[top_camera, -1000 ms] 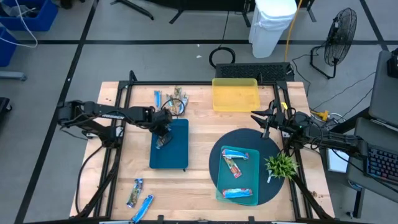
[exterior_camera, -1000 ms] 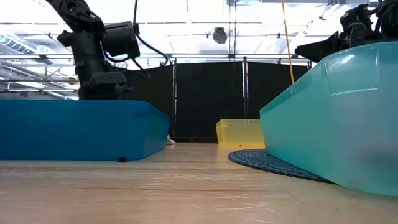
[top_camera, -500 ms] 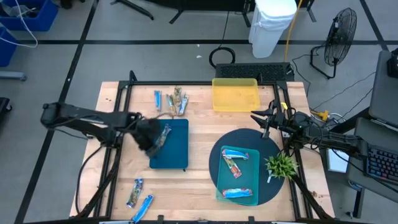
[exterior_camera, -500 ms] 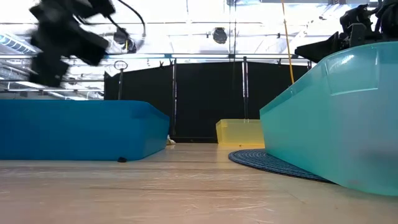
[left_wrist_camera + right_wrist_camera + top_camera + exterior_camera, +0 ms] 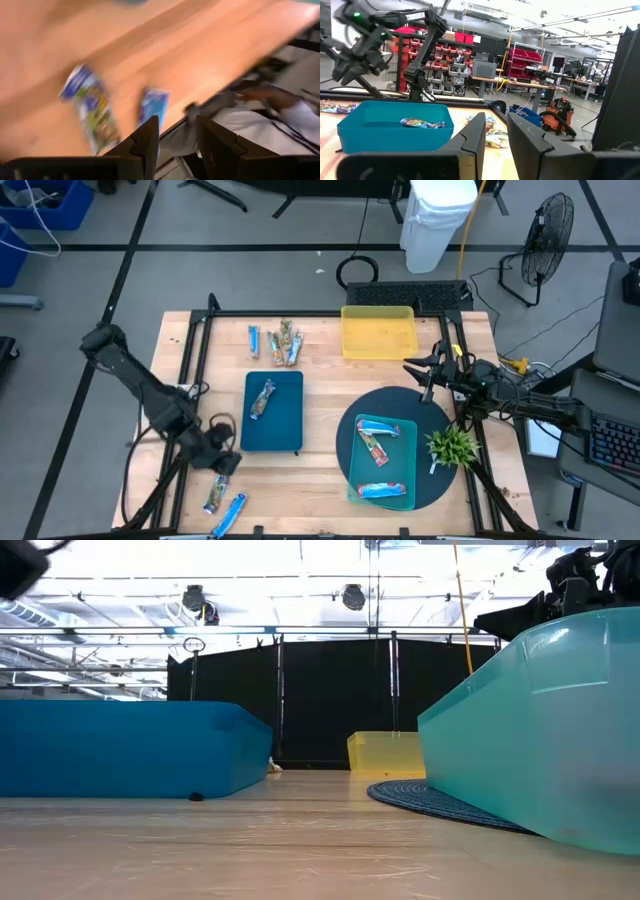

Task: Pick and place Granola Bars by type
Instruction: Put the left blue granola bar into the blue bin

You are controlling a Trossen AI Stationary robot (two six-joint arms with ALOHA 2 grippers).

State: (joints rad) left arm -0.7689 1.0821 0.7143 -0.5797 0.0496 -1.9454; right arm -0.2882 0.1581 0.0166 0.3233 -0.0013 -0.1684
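The worktop point(image 5: 320, 430) carries, largest first, a round dark mat point(image 5: 445, 475) by the right edge, a teal tray on the mat, a blue tray point(image 5: 285, 430) left of centre and a yellow tray point(image 5: 379, 333) at the far edge. A plant point(image 5: 452, 447) stands at the mat's right rim.

The bars are spread out. A mottled bar point(image 5: 262, 398) lies in the blue tray. The teal tray holds two blue bars point(image 5: 378, 427) and one reddish one point(image 5: 376, 447). A cluster of bars point(image 5: 277, 340) waits at the far edge, left of the yellow tray. Near the front left corner lie a mottled pair-mate point(image 5: 215, 490) and a blue pair-mate point(image 5: 229, 514), just beside each other.

The left gripper point(image 5: 222, 463) hangs over that front pair, fingers apart and empty. The right gripper point(image 5: 424, 375) waits near the right edge beyond the mat, fingers slightly apart, holding nothing.

The risk lies in the front pair's closeness: a descent that is slightly off could catch both wrappers or nudge the blue one off the front edge. The shiny wrapper may also slip from a shallow pinch. Taking the wrong bar would put a blue one in the tray holding the mottled type.
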